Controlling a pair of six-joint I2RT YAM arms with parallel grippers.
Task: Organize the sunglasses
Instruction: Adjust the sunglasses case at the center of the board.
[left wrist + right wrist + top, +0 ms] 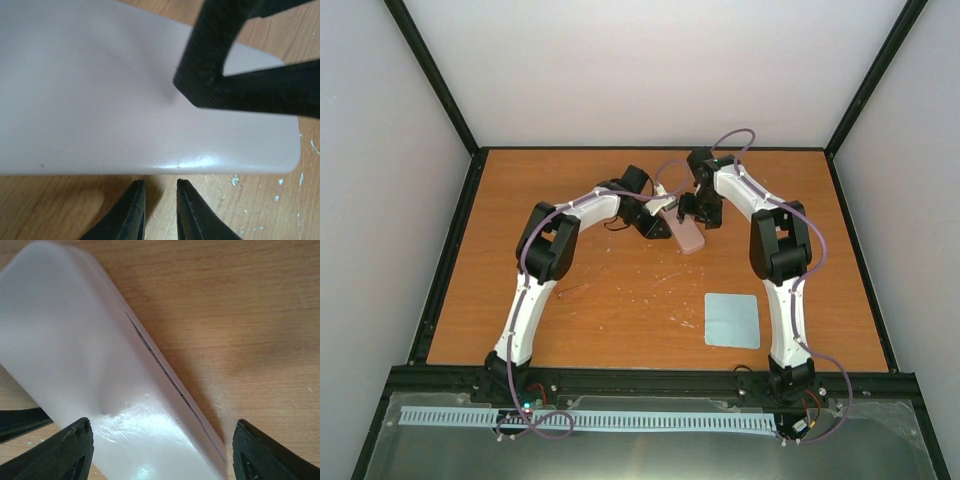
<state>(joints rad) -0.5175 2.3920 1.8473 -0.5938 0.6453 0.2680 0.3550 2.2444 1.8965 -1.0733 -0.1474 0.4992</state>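
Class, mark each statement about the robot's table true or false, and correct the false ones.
1. The pink case lies on the wooden table. True.
2. The blue cloth is draped over the case. False: it lies flat on the table, apart from the case and nearer the front edge.
3. The right tool is open, with one finger on either side of the case. True.
4. The case is wide open. False: it is closed.
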